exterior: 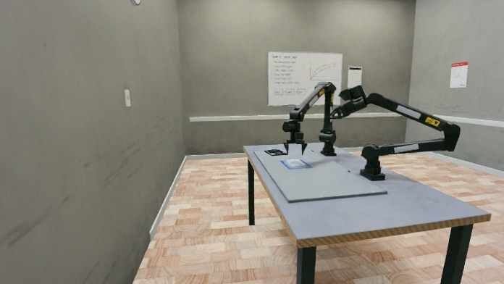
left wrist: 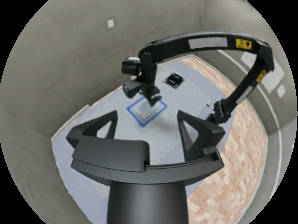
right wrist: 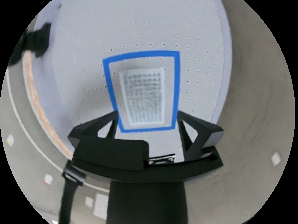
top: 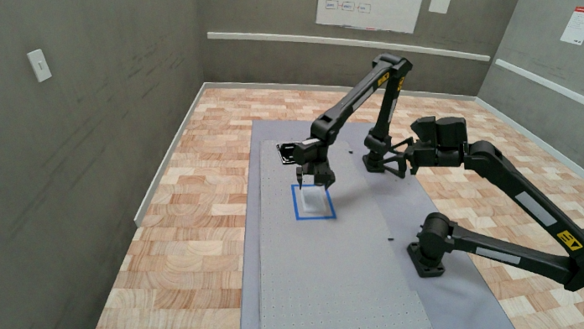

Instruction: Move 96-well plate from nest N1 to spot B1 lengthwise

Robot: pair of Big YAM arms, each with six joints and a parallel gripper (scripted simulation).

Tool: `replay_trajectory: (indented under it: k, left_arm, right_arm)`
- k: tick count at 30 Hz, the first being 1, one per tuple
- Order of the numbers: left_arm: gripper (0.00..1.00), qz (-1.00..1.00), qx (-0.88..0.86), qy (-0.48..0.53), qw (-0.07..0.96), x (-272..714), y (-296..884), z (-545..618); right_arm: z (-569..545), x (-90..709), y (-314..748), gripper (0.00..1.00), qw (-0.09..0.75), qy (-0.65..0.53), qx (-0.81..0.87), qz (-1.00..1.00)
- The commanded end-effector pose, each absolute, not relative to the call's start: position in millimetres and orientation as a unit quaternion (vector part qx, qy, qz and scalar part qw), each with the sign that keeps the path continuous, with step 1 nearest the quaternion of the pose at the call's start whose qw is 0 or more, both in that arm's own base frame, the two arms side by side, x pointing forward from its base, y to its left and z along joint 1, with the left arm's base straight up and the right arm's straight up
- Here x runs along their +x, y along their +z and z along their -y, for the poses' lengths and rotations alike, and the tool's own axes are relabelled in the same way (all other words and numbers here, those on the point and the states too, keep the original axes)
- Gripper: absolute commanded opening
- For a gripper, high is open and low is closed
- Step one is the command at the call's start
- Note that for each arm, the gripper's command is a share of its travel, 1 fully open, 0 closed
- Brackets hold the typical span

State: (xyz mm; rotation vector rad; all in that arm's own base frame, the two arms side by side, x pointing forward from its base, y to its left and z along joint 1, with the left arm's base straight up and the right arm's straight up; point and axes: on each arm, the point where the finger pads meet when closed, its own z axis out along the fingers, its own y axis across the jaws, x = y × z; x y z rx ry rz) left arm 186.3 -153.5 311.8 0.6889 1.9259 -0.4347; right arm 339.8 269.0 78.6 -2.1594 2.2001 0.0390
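Observation:
The pale, translucent 96-well plate [top: 314, 202] [exterior: 297, 164] [right wrist: 144, 95] lies flat on the board inside the blue taped outline [top: 296, 207] [exterior: 285, 164] [right wrist: 177, 90]. Its long side runs along the outline's long side, with bare board showing between plate and tape. My right gripper [top: 314, 187] [exterior: 295, 153] [right wrist: 147, 113] is open and empty, above the plate and clear of it. The black plate nest [top: 284, 156] [exterior: 274, 152] [left wrist: 174, 80] is empty as far as it shows, partly behind the right arm in the top view. My left gripper [top: 388, 155] [left wrist: 147, 113] is open and empty, raised high.
The grey perforated board [top: 327, 260] [exterior: 326, 185] lies on the bluish table [exterior: 409, 206]. The right arm's base stands at the far part of the table and the left arm's base [top: 425, 260] [exterior: 373, 174] nearer. Two small dark pieces lie near the board's base-side edge.

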Motion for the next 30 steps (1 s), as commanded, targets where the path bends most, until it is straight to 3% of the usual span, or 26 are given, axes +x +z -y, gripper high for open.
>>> replay_trajectory:
  k: [1, 11, 24, 30]
  left_arm:
    - [1.00, -0.788, 0.282, -0.184, 0.516, 187.2, 332.9, 153.6]
    - [1.00, -0.788, 0.282, -0.184, 0.516, 187.2, 332.9, 153.6]
    - [1.00, -0.788, 0.282, -0.184, 0.516, 187.2, 332.9, 153.6]
    - [1.00, -0.788, 0.282, -0.184, 0.516, 187.2, 332.9, 153.6]
  right_arm:
    - [-268.3, 350.1, 97.0, 1.00, 0.090, 0.020, -0.620, -0.779]
    - [-273.0, 334.9, 107.4, 1.00, 0.227, 0.092, -0.406, -0.880]
    - [-274.7, 335.0, 122.9, 1.00, 0.312, 0.113, -0.312, -0.890]
    - [-273.4, 335.3, 115.0, 1.00, 0.304, 0.107, -0.318, -0.892]
